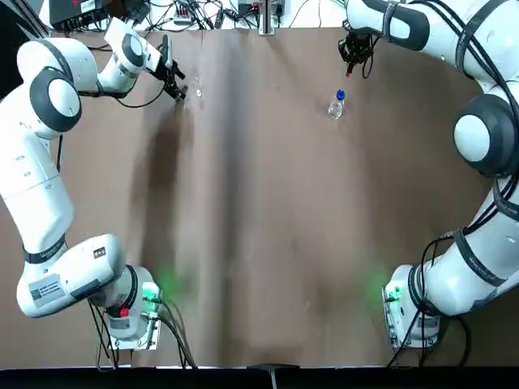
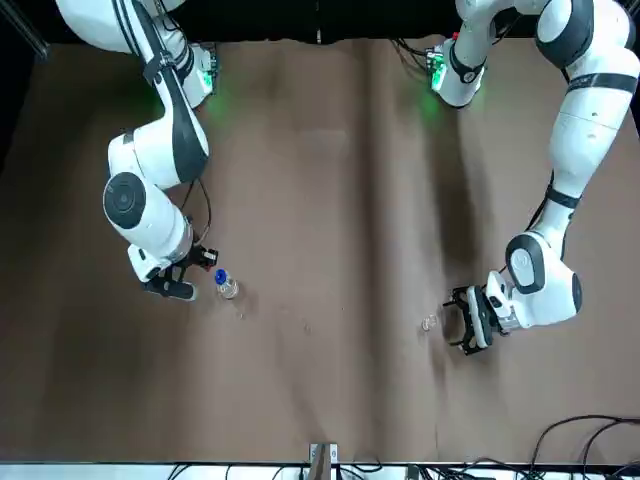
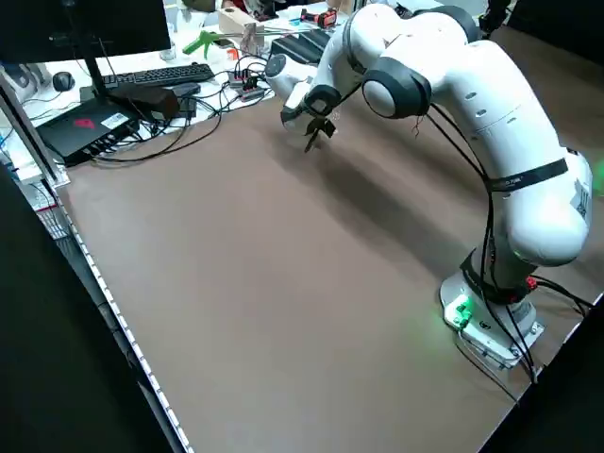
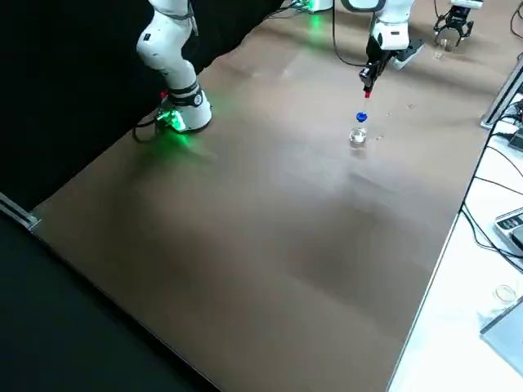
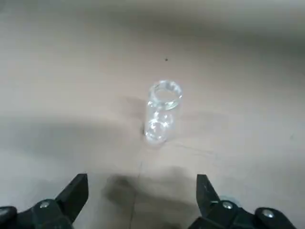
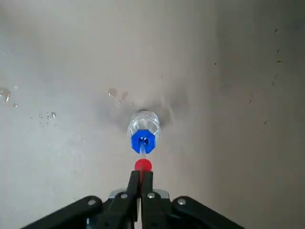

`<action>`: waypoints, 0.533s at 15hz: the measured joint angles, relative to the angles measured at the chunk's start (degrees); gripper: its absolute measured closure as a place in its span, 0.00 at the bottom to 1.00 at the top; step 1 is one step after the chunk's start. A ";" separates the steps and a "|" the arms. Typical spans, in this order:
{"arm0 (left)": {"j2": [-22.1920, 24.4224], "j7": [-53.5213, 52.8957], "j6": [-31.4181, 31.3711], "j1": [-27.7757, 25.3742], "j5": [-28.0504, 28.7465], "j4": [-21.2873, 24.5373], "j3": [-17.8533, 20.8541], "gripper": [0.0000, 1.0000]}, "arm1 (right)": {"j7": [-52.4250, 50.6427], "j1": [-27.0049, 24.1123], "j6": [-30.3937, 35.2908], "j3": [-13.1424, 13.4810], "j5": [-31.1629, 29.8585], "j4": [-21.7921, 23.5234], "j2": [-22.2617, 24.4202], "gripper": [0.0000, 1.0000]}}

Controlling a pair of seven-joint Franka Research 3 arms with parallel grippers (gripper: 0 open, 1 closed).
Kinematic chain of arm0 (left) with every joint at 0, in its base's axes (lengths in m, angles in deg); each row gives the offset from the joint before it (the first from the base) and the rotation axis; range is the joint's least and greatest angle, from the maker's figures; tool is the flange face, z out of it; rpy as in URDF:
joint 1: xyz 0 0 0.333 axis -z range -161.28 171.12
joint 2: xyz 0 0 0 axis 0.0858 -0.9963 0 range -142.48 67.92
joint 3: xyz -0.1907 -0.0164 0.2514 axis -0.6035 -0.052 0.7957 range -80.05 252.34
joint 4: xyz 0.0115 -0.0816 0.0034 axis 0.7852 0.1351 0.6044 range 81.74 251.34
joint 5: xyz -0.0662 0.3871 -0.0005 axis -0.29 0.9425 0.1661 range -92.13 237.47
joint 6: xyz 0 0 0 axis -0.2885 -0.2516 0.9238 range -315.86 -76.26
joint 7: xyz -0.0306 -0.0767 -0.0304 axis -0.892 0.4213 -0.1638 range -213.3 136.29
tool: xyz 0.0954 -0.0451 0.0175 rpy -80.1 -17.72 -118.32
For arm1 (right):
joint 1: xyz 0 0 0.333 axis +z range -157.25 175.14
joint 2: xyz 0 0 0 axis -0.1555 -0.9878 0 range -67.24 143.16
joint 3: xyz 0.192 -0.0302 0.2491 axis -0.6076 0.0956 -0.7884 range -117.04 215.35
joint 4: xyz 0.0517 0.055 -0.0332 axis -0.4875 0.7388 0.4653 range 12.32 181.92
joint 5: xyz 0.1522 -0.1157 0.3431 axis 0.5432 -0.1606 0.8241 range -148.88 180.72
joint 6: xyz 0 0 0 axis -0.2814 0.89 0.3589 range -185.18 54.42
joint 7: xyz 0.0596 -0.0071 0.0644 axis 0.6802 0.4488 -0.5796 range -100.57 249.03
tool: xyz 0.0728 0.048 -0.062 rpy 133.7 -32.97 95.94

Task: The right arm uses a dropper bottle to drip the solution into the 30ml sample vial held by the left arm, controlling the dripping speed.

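The dropper bottle (image 1: 336,106) stands upright on the brown table at the far right, its blue collar (image 6: 143,140) facing up. My right gripper (image 1: 351,63) hangs just above it, shut on the small red dropper top (image 6: 143,165), which sits clear of the blue collar (image 4: 361,118). At the far left the 30ml sample vial (image 5: 159,114) stands upright on the table, mouth up. My left gripper (image 5: 142,191) is open and low, with the vial (image 2: 430,322) a short way ahead of its fingertips and untouched.
Small droplets (image 6: 47,117) lie on the table beside the bottle. Both arm bases (image 1: 130,312) with green lights sit at the near edge. Beyond the far edge a desk holds a keyboard (image 3: 156,75) and cables.
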 joint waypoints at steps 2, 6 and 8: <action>0.75 3.68 0.64 0.04 1.36 -0.16 0.34 0.00 | 0.00 0.00 -0.03 -0.01 -0.03 0.03 -0.01 0.96; 5.24 26.75 7.63 0.44 17.10 -0.74 -0.26 0.00 | 0.00 0.03 -0.38 -0.06 -0.20 0.55 -0.23 0.96; 7.61 36.44 11.36 0.91 22.15 -1.28 -1.21 0.00 | 0.00 0.06 -0.56 -0.08 -0.27 0.64 -0.39 0.96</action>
